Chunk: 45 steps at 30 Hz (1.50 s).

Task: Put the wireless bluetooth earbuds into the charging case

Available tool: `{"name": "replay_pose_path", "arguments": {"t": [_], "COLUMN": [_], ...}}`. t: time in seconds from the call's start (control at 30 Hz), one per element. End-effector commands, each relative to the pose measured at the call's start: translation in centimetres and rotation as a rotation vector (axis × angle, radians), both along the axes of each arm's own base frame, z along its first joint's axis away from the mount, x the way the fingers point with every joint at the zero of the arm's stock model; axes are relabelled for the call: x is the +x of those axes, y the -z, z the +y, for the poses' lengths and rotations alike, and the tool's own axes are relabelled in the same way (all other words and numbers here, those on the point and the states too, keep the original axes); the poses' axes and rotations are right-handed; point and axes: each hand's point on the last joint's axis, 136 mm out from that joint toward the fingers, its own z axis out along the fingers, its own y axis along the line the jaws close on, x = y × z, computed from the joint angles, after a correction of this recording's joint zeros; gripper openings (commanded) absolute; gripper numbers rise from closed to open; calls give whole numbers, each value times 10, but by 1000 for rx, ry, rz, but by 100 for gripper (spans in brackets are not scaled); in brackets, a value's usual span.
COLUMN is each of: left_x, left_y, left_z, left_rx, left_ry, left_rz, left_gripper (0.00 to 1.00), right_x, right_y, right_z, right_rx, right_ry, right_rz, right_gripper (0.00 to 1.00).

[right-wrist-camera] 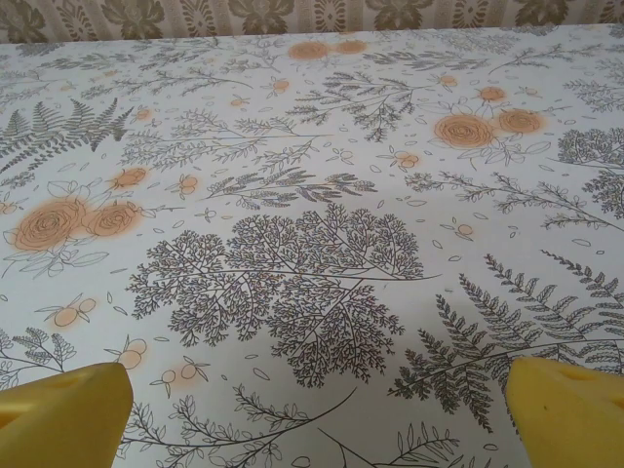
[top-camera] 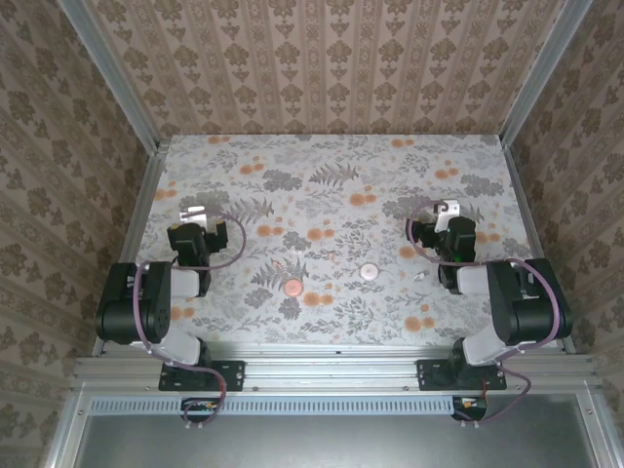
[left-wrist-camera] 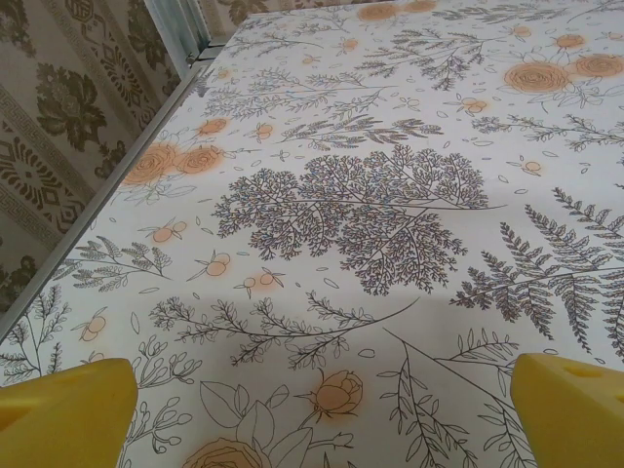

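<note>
Lying apart: charging case (top-camera: 292, 287), earbuds (top-camera: 419, 276)

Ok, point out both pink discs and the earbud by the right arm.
darker pink disc (top-camera: 292, 287), top external view, centre of its face.
paler pink disc (top-camera: 369, 271), top external view, centre of its face.
white earbud (top-camera: 419, 277), top external view, middle of the piece.

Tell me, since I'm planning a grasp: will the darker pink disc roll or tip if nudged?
Probably neither: the darker pink disc lies flat, so it should slide. It looks small and rigid, likely light, so a push may skid it away.
</note>
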Motion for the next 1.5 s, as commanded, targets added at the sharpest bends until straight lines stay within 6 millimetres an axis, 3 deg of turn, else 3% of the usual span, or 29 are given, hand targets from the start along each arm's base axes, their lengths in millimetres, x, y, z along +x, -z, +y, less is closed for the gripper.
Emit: {"name": "replay_pose_path", "arguments": {"t": [0.0, 0.9, 1.07, 1.27, 1.4, 1.47], "left_x": [7, 7, 7, 8, -5, -15], "left_y": [-13, -14, -21, -43, -61, -70], "left_z": [-2, -2, -3, -20, -49, -66], "left_rx": [-15, -15, -6, 0, -42, -80], "left_ry": [5, 6, 3, 37, 113, 149], "left_rz": [-45, -47, -40, 105, 218, 285], "left_gripper": [100, 100, 100, 97, 93, 92], "right_x": [7, 7, 8, -7, -29, -49], "right_y": [-11, -11, -22, -53, -73, -76], "right_z": [1, -2, -1, 6, -1, -4], "right_rx": [-10, -8, -8, 44, 75, 100], "right_ry": [1, 15, 8, -7, 89, 157], "right_rz": [-36, -35, -25, 78, 232, 351], "right_gripper": [100, 100, 100, 100, 100, 100]}}
